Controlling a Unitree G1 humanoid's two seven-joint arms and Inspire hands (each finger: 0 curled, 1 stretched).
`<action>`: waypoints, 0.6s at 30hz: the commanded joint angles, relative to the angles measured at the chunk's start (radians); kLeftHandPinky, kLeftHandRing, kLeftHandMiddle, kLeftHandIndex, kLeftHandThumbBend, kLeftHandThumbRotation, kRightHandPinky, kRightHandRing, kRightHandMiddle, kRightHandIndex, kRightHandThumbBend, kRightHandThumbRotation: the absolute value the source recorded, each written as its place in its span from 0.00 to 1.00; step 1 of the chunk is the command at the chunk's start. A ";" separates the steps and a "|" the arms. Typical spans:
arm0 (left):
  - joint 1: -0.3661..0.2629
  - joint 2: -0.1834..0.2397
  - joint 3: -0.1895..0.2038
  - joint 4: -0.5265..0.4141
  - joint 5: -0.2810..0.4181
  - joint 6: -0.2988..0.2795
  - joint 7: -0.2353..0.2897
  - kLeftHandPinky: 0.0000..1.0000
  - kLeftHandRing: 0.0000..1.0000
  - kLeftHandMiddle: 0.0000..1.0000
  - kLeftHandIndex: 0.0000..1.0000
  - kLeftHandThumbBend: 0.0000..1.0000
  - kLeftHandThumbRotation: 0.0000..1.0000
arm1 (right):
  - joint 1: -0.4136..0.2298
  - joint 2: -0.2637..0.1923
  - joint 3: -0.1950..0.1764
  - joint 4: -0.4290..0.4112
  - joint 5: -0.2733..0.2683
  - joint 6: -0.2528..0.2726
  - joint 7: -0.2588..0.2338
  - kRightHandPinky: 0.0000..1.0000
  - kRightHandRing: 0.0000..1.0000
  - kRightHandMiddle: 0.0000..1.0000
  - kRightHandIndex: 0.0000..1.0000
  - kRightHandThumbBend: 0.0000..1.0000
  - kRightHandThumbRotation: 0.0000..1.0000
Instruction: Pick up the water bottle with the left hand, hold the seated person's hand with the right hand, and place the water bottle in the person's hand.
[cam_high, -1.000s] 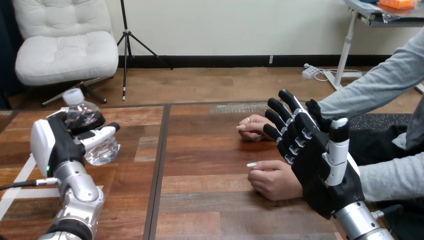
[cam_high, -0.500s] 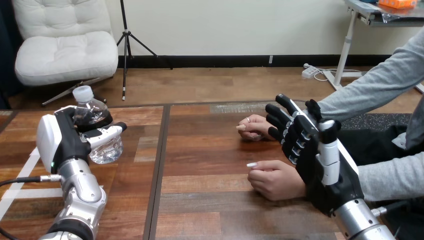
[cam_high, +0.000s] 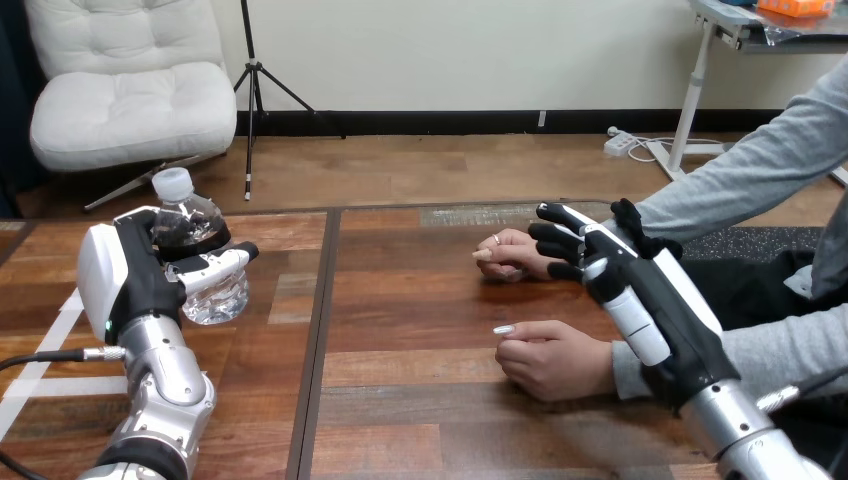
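The right hand (cam_high: 655, 300) has turned a little, palm still sideways, its straight, spread fingers (cam_high: 558, 243) now just beside the person's farther hand (cam_high: 508, 255), while well to the left of that hand, the left hand (cam_high: 132, 282) grips the upright water bottle (cam_high: 213, 298) over the worktop (cam_high: 420, 300).

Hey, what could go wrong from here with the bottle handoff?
The right hand is open close to the person's near hand and far hand, gripping neither; it might close on the wrong one. Both rest on the table with no palm turned up, so nothing is ready for the water bottle. The left hand grips it far across the table; it could slip in transit.
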 joint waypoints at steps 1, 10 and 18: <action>-0.089 0.014 -0.015 -0.049 0.019 -0.045 0.015 0.33 0.38 0.41 0.43 0.83 0.00 | -0.101 -0.057 0.019 0.045 -0.090 -0.067 -0.049 0.81 0.88 0.88 0.90 1.00 1.00; -0.086 0.010 -0.009 -0.052 0.010 -0.054 0.011 0.33 0.38 0.41 0.43 0.82 0.00 | -0.145 -0.125 0.044 0.098 -0.233 -0.104 -0.126 0.80 0.86 0.86 0.87 1.00 0.92; -0.080 0.005 -0.001 -0.058 0.000 -0.069 0.010 0.34 0.39 0.42 0.42 0.82 0.00 | -0.197 -0.179 0.067 0.147 -0.298 -0.112 -0.146 0.74 0.83 0.85 0.85 1.00 0.78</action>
